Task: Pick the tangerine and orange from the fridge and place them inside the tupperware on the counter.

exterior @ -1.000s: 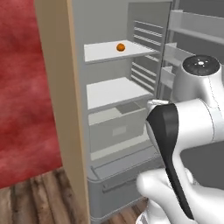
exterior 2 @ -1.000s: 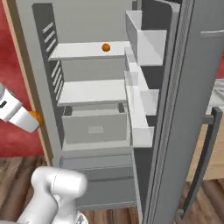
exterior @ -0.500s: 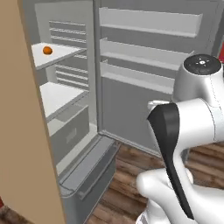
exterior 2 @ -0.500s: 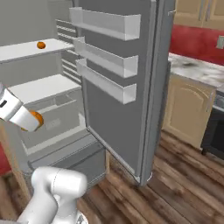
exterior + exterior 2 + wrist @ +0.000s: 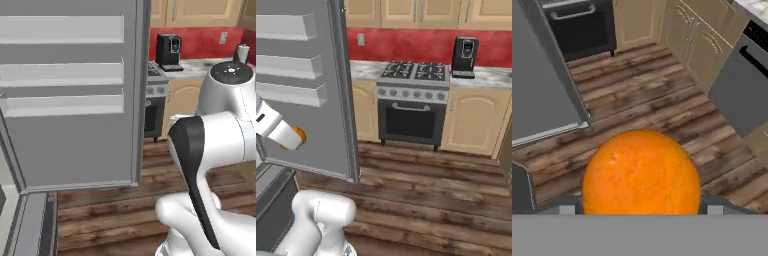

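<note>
The jaws are clamped on an orange fruit [image 5: 641, 172], their tips just peeking out at either side of it in the hand view; whether it is the orange or the tangerine I cannot tell. In the right base view the same fruit [image 5: 299, 135] shows as a small orange spot at the end of the arm, at about nine o'clock, in front of the fridge door [image 5: 306, 90].

My read is that the first fruit is out of the fridge and the carrying step is in hand, with the second fruit yet to be fetched. The next move calls for bringing the fruit over the counter [image 5: 483, 77] and finding the tupperware, which I cannot pick out from here.

For edges, the open fridge door [image 5: 70, 95] stands wide, its racks facing the robot and its free edge at about twelve o'clock in the left base view; the arm looks close to it, so a swing that way risks a knock. The wooden floor [image 5: 662, 100] toward the stove [image 5: 412, 100] and the coffee machine [image 5: 464, 56] is open room for moving.
</note>
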Robot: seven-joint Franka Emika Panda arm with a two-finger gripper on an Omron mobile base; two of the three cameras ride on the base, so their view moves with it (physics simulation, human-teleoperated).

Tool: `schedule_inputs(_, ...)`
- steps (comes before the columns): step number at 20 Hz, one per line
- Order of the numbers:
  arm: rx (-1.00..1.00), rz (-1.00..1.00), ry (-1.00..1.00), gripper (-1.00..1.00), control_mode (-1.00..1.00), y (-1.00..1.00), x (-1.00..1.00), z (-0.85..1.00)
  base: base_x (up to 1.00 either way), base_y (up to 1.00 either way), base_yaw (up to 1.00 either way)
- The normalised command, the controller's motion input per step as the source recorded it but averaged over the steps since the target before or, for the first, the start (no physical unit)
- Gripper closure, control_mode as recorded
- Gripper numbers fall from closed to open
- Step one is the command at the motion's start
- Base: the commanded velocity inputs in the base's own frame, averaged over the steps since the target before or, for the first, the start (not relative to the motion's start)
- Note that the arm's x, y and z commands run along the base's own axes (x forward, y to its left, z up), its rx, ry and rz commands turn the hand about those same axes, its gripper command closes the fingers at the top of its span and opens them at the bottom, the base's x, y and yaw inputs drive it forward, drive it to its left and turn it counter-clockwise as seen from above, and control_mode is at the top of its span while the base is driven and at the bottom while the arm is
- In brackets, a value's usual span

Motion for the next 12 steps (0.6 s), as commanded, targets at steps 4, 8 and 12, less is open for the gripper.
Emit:
schedule_inputs(4, 0.0, 0.0, 0.0, 1.0, 1.0, 0.0, 0.0, 0.0, 0.0, -0.66, -0.99)
schedule_inputs(8, 0.0, 0.0, 0.0, 1.0, 1.0, 0.0, 0.0, 0.0, 0.0, -0.8, -0.91)
schedule_inputs(12, 0.0, 0.0, 0.0, 1.0, 1.0, 0.0, 0.0, 0.0, 0.04, -0.48, -0.46)
